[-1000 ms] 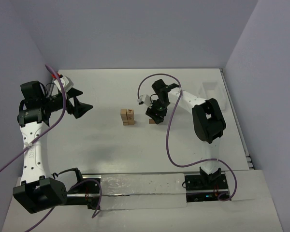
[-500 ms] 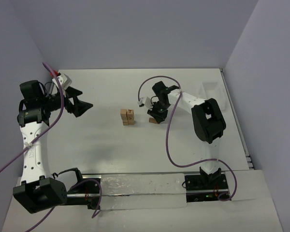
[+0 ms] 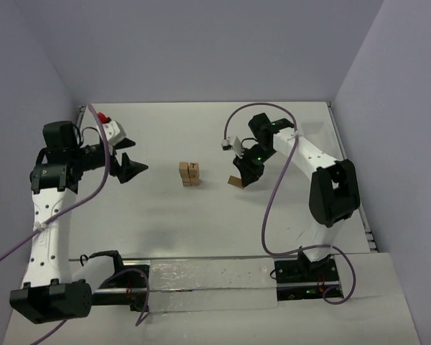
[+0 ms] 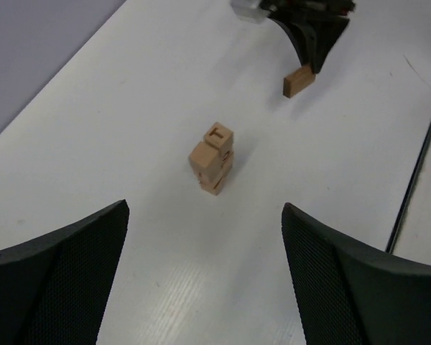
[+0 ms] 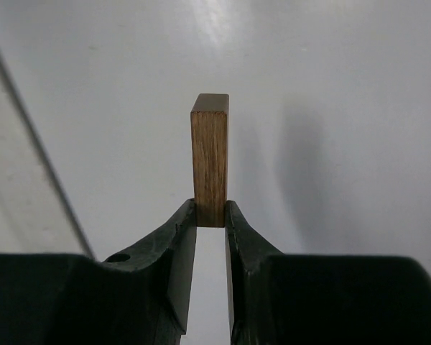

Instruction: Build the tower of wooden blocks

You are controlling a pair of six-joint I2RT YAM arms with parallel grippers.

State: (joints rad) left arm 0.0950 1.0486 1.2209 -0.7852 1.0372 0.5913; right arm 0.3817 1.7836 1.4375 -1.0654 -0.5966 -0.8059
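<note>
Right of the tower (image 3: 189, 174), with right fingers (image 5: 178, 248) pinched on the end of one thin wood block (image 5: 210, 162) and left fingers (image 4: 65, 273) spread wide well left of the tower, bring the left fingers over to take the block from the right ones.

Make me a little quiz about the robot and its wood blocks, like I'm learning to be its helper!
1. True or false: the left pincer is squeezing a block.
2. Pick one: what does the right pincer grip? A) a thin wood block B) a blue spoon C) nothing
3. Fill in: the tower stands on the white ____.

Key: 1 false, it is open and empty. 2 A. 3 table.
</note>
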